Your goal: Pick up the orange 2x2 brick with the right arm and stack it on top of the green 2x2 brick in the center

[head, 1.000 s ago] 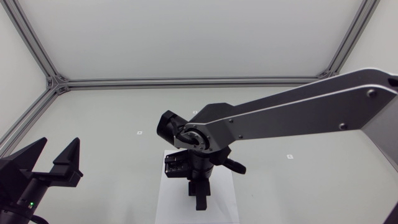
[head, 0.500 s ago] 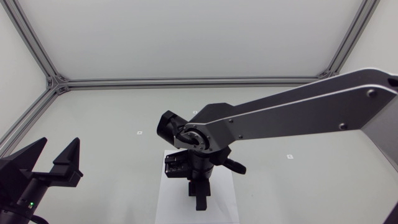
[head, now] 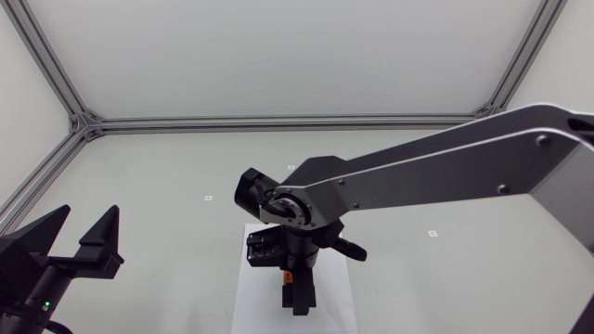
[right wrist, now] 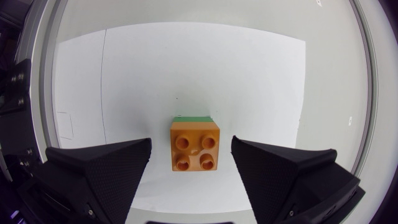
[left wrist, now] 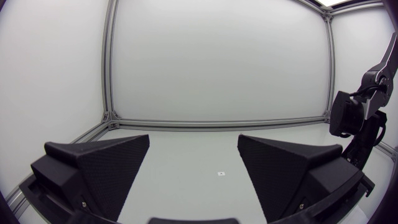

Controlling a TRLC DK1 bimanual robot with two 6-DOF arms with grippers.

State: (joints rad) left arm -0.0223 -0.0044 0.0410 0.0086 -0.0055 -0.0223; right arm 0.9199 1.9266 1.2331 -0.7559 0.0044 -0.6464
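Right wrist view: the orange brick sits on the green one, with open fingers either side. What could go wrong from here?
1. The orange brick lies between the right gripper's open fingers, untouched; sideways drift while lifting could clip it and topple the stack.
2. Only a sliver of the green brick shows beyond it, so I can't tell whether the studs are seated; it may sit loose.

The light is bright, soft and even in all views; the table (head: 139,176) carries only faint shadows, and the left gripper (head: 88,213) looks flat matte black
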